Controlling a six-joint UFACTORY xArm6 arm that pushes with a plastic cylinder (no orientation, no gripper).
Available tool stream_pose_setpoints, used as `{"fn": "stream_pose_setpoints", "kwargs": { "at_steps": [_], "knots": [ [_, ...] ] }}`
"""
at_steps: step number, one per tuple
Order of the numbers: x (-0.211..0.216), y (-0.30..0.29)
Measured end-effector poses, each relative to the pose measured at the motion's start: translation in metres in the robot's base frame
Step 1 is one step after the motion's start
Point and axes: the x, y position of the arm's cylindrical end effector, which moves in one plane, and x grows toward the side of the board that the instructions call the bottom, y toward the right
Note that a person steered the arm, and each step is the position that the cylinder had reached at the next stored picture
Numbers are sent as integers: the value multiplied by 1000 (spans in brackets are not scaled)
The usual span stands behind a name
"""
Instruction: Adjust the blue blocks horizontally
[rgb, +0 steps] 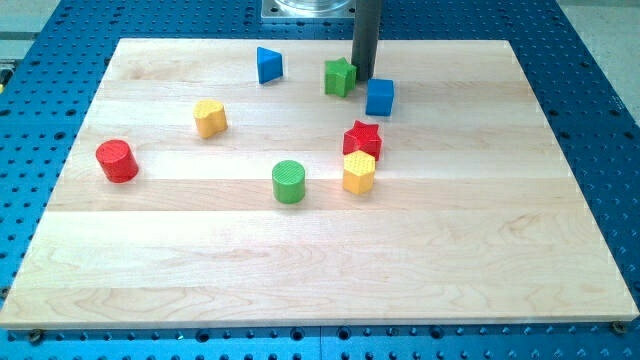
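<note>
A blue triangular block (268, 65) lies near the view's top, left of centre. A blue cube (379, 97) sits to its right, a little lower. My tip (363, 78) is at the end of the dark rod, just above and left of the blue cube, close to its upper left corner. A green star block (340, 77) sits right beside the tip on its left.
A red star block (362, 139) sits over a yellow hexagonal block (359, 172) below the cube. A green cylinder (289, 182), a yellow block (210, 118) and a red cylinder (117, 160) lie to the left. The wooden board (320, 270) rests on a blue perforated table.
</note>
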Motion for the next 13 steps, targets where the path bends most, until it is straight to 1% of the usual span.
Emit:
{"fn": "stream_pose_setpoints", "kwargs": {
  "at_steps": [1,2,3,4,5,6,7,8,9,10,11,12,13],
  "knots": [
    [0,-35],
    [19,-47],
    [22,-46],
    [-22,-63],
    [-57,-104],
    [-40,-144],
    [3,-127],
    [33,-120],
    [39,-118],
    [54,-117],
    [31,-124],
    [26,-182],
    [57,-185]
  ]
}}
